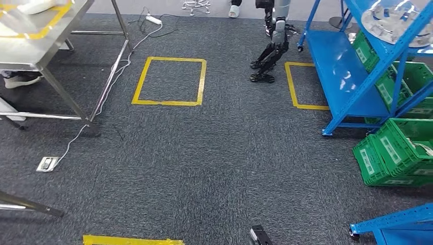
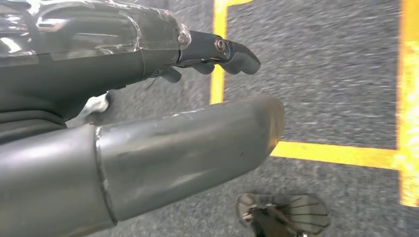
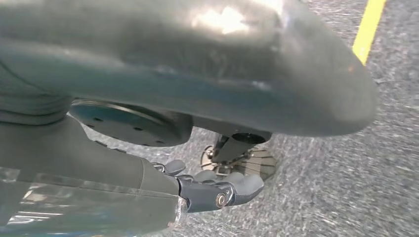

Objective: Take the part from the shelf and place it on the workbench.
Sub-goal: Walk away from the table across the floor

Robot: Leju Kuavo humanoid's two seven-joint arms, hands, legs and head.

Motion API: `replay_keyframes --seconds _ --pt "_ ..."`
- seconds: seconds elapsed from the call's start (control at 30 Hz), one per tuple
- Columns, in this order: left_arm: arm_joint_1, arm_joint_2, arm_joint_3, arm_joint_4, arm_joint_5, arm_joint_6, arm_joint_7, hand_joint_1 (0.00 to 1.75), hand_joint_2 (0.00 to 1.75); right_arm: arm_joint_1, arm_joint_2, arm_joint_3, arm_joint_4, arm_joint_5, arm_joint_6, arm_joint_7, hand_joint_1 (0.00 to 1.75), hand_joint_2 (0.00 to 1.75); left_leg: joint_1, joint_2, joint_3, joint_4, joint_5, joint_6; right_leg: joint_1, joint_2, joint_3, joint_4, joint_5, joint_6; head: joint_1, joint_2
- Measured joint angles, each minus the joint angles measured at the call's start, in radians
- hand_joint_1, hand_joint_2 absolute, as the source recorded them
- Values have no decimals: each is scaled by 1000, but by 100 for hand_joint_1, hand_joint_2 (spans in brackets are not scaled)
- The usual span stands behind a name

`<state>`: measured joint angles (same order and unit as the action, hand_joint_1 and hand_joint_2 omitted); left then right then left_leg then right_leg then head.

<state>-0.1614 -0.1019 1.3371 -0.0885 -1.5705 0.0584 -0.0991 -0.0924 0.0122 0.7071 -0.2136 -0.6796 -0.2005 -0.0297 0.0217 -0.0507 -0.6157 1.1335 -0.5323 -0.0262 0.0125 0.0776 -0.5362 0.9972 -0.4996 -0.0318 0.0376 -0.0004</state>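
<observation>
1. The blue metal shelf (image 1: 347,76) stands at 2 o'clock in the head view; a round silver metal part (image 1: 393,20) wrapped in clear film lies on its upper level.
2. The steel-legged surface (image 1: 35,48) with yellow tape sits at 10 o'clock.
3. Green plastic crates (image 1: 395,153) are stacked at 3 o'clock beside the shelf.
4. Yellow tape squares (image 1: 169,80) mark the dark grey carpet floor (image 1: 204,163); another robot's dark legs (image 1: 270,53) stand at 12 o'clock.
5. The left hand (image 2: 217,54) hangs over the carpet, fingers curled, holding nothing.
6. The right hand (image 3: 217,190) likewise hangs with fingers curled in, empty.
</observation>
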Motion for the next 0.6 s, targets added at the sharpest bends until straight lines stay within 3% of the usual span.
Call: replay_keyframes --seconds 0.03,0.1,0.17,0.2,0.23,0.3,0.37,0.4,0.43,0.5,0.53,0.6 --pt "0 0 0 0 0 0 0 0 0 -1 0 2 0 0 0 0 0 0 3 -26 21 -54 23 1 -1 13 0 6 -6 5 -2 0" --pt "0 1 0 0 0 0 0 0 0 -4 1 4 0 -1 1 0 0 0 3 -53 41 -99 25 5 -6 39 -7 12 -12 18 -2 0" --pt "0 0 0 0 0 -1 0 0 0 -3 2 5 0 -1 1 0 0 0 2 -26 49 -108 23 13 -11 63 -13 12 -12 29 -2 0" --pt "0 0 0 0 0 -1 0 0 0 -2 2 6 0 -1 1 0 0 0 3 -10 54 -113 23 17 -10 52 -18 20 -19 34 1 0" --pt "0 0 0 0 0 -1 0 0 0 -2 2 6 0 -1 1 0 0 0 4 8 60 -119 23 22 -10 27 -31 47 -35 39 8 0" --pt "1 2 0 -1 0 -1 0 0 0 -5 3 8 0 -1 1 0 0 0 0 45 69 -125 18 30 -11 -41 -85 153 -89 49 24 0" --pt "2 3 0 -1 0 -1 0 0 0 -8 3 9 0 -1 1 0 0 0 -4 84 75 -125 10 33 -17 -69 -151 270 -129 58 30 0" --pt "2 4 0 0 0 -1 0 0 0 -7 3 9 0 -1 1 0 0 0 -5 101 79 -125 6 31 -19 -74 -164 289 -124 60 30 0" --pt "1 4 0 0 0 -1 0 0 0 -4 3 9 0 -1 1 0 0 0 -5 115 84 -125 1 30 -21 -78 -159 274 -101 60 31 0" --pt "-2 4 0 0 0 -1 0 0 0 0 3 9 0 -1 1 0 0 0 -5 136 96 -126 -8 25 -19 -105 -97 145 -27 54 36 0" --pt "-3 4 0 0 0 -1 0 0 0 0 2 9 0 -1 1 0 0 0 -6 145 101 -126 -13 20 -13 -124 -66 82 -4 47 38 0" --pt "-5 4 0 0 0 -1 0 0 0 -1 2 10 0 -2 1 0 0 0 -7 160 106 -128 -18 10 -2 -151 -37 20 5 33 41 0"
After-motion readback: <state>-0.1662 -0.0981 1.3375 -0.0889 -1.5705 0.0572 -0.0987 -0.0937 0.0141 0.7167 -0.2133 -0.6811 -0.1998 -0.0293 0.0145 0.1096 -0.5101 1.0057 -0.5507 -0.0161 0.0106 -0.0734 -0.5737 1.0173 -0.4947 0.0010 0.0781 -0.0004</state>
